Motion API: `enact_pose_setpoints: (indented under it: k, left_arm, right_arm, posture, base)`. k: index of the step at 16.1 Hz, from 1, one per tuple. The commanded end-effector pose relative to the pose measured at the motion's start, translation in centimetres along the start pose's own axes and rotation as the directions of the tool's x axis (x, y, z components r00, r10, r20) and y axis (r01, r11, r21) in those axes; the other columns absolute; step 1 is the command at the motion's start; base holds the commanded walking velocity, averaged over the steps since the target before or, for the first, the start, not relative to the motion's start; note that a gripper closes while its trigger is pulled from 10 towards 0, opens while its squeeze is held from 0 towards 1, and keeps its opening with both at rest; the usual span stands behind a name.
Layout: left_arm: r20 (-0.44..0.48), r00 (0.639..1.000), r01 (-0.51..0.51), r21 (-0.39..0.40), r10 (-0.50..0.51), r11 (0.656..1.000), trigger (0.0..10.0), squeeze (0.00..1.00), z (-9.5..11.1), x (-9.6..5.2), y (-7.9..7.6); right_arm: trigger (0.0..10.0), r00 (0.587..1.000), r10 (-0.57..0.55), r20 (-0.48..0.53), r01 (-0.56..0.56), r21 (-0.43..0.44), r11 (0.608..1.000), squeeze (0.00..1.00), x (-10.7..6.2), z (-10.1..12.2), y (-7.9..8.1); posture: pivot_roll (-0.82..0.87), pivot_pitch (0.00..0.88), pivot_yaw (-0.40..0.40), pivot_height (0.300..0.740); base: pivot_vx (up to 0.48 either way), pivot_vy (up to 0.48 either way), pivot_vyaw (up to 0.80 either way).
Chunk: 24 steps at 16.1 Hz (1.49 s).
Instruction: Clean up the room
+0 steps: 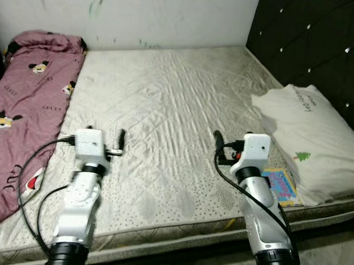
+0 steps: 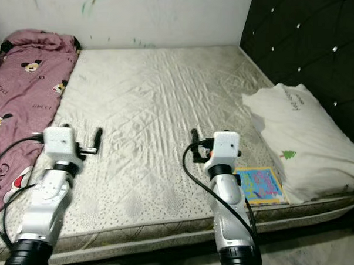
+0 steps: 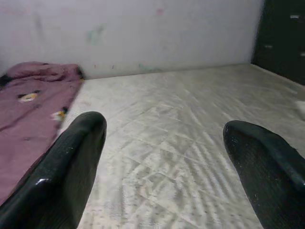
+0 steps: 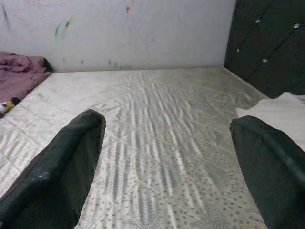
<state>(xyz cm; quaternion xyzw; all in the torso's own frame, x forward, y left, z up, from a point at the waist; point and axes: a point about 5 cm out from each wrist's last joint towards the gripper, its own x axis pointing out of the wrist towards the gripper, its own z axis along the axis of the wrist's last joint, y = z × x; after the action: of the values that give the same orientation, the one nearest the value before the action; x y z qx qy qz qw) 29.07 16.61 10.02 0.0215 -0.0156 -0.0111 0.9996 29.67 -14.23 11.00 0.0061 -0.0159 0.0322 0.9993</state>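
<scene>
Here, book lies on mattress

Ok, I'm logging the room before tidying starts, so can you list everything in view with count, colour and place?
mattress: one, off-white quilted, bare, fills the middle
blanket: one, pink with cartoon mouse print, along the mattress's left side
pillow: one, white with a small green tree print, right side by the headboard
book: one, colourful cover, near front right edge, beside the pillow
headboard: one, black tufted, right
wall: white, scribbled, behind
left gripper: fingers open, above the mattress
right gripper: fingers open, above the mattress
</scene>
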Motion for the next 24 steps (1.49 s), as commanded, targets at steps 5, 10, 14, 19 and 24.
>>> enact_pose_setpoints:
  k: [5,10,14,19,24]
  left_arm:
    - [0.003,1.0,-0.003,0.002,0.003,1.0,10.0,0.0,0.25,0.26,0.02]
    - [-0.006,1.0,0.001,-0.006,-0.001,1.0,10.0,0.0,0.07,0.28,-0.06]
    - [-0.004,1.0,0.004,-0.004,-0.004,1.0,10.0,0.0,0.1,0.33,-0.09]
    - [-0.006,1.0,-0.002,-0.008,0.002,1.0,10.0,0.0,0.16,0.46,-0.09]
    - [-0.005,1.0,-0.006,-0.013,0.006,1.0,10.0,0.0,0.19,0.56,-0.13]
  right_arm:
    - [10.0,1.0,0.013,0.019,-0.013,-0.019,1.0,0.0,0.13,0.46,-0.01]
    - [10.0,1.0,0.015,0.013,-0.015,-0.019,1.0,0.0,0.17,0.29,0.05]
    - [10.0,1.0,0.016,0.01,-0.016,-0.016,1.0,0.0,0.24,0.23,0.12]
    - [10.0,1.0,0.013,0.008,-0.013,-0.014,1.0,0.0,0.37,0.27,0.13]
    - [10.0,1.0,0.015,0.008,-0.014,-0.024,1.0,0.0,0.48,0.29,0.09]
  posture:
    - [0.02,0.0,0.022,0.74]
    - [0.02,0.0,0.021,0.74]
    - [0.02,0.0,0.022,0.74]
    - [0.02,0.0,0.022,0.74]
    - [0.02,0.0,0.02,0.74]
  base:
    - [0.0,0.0,0.8]
    - [0.0,0.384,0.25]
    - [0.0,0.48,0.0]
    - [0.0,0.48,0.0]
    - [0.0,0.48,0.0]
